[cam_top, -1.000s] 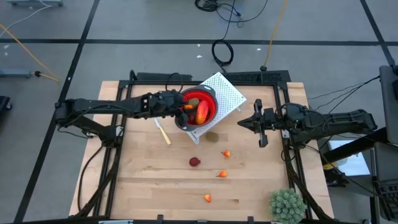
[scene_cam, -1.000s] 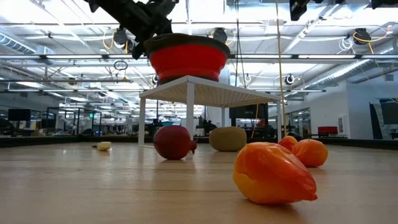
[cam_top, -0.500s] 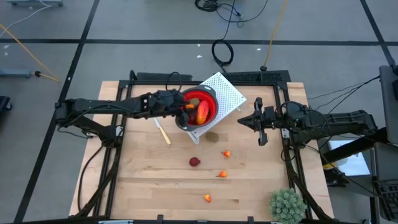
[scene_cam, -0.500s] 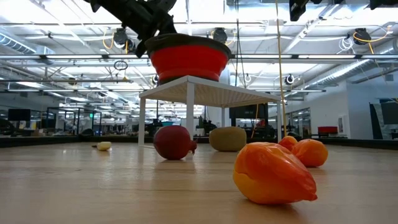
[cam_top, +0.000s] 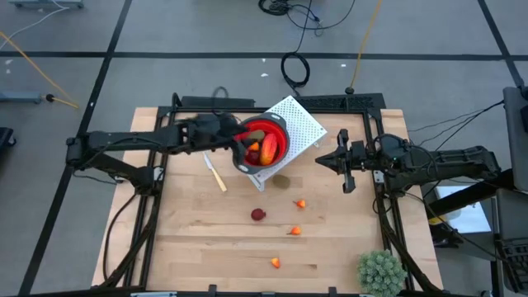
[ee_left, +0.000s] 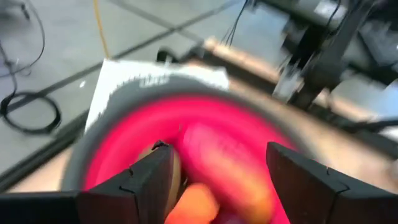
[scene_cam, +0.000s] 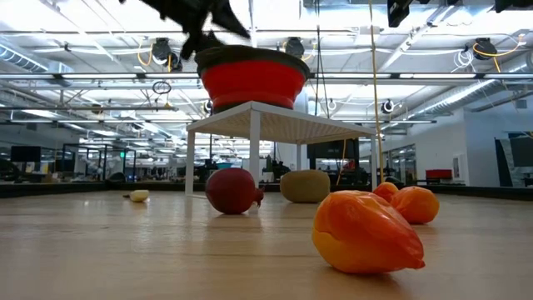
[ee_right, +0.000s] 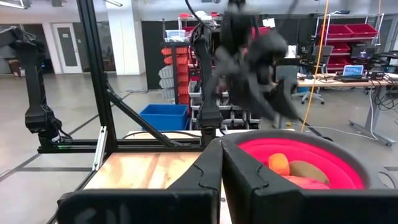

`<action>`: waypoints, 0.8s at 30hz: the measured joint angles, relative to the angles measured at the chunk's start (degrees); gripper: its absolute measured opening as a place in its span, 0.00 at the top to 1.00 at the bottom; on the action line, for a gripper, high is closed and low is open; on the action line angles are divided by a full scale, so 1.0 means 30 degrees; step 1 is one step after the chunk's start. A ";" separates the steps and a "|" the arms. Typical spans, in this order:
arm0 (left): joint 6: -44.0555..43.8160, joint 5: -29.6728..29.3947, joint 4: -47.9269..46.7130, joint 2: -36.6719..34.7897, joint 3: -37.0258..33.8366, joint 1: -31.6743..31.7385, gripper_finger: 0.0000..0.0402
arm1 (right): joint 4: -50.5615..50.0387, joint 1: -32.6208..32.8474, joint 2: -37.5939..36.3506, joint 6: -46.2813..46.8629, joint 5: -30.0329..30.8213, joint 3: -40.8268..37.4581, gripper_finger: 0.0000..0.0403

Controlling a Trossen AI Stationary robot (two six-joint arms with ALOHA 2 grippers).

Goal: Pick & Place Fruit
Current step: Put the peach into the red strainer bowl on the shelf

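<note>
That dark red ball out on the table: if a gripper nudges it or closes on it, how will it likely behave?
The dark red ball looks round, so a nudge would probably set it rolling across the bare wood table. Its small stem nub in the low view might stop it early. Its smooth curved skin might slip from an off-centre grip.

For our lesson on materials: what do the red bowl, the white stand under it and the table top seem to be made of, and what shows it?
Red bowl: probably plastic, smooth and evenly coloured with a dark rim.
White stand: likely painted metal or plastic; its flat top is dotted with regular small holes and it stands on thin straight legs.
Table top: wood, pale planks with visible grain and seams, matte.
</note>
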 joint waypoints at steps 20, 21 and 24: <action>-0.0604 -0.1101 -0.4026 -0.5352 0.1067 -0.2224 0.63 | -0.0555 0.0006 0.0007 0.0002 -0.0319 0.0000 0.99; -0.0506 -0.1280 -0.4104 -0.5352 0.1067 -0.2361 0.66 | -0.0760 0.0000 0.0000 0.0002 -0.0636 0.0000 0.99; -0.0077 -0.1610 -0.4736 -0.5345 0.1060 -0.2742 0.75 | -0.1223 0.0013 0.0007 0.0002 -0.1636 0.0000 0.99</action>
